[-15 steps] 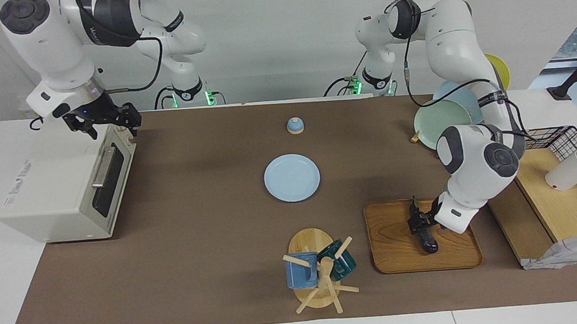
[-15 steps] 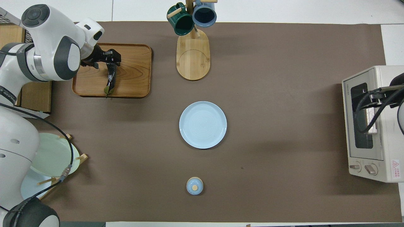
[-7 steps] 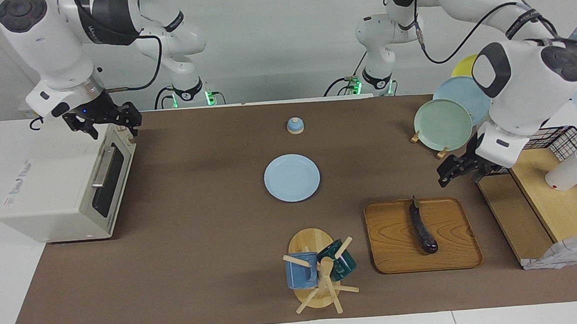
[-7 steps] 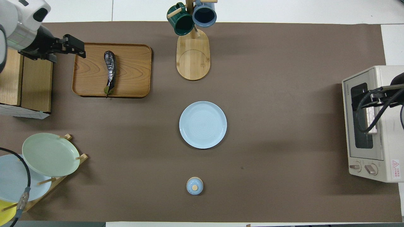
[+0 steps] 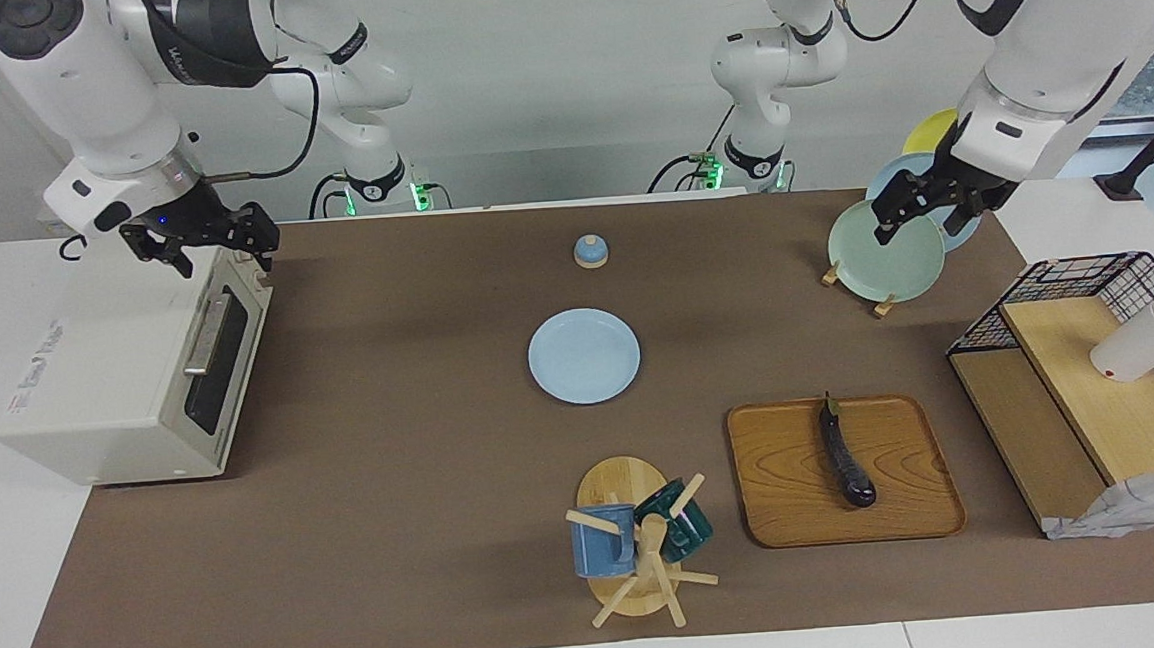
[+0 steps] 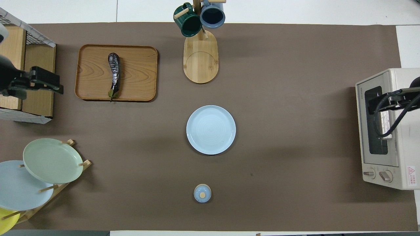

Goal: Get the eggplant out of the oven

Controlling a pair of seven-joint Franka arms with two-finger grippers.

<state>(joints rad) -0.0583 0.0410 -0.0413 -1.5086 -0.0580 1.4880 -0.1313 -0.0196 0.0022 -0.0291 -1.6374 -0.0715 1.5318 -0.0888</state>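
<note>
Eggplant (image 5: pixel 846 454) lies on the tray (image 5: pixel 789 511), oven (image 5: pixel 129 371) door closed; both grippers, left (image 5: pixel 933 204) and right (image 5: pixel 200 249), hang with wide, empty jaws, so a needless return could nudge it.

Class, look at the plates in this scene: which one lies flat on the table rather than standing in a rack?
The light blue plate in the middle of the table lies flat. The green plate and those beside it lean upright in the wooden rack.
</note>
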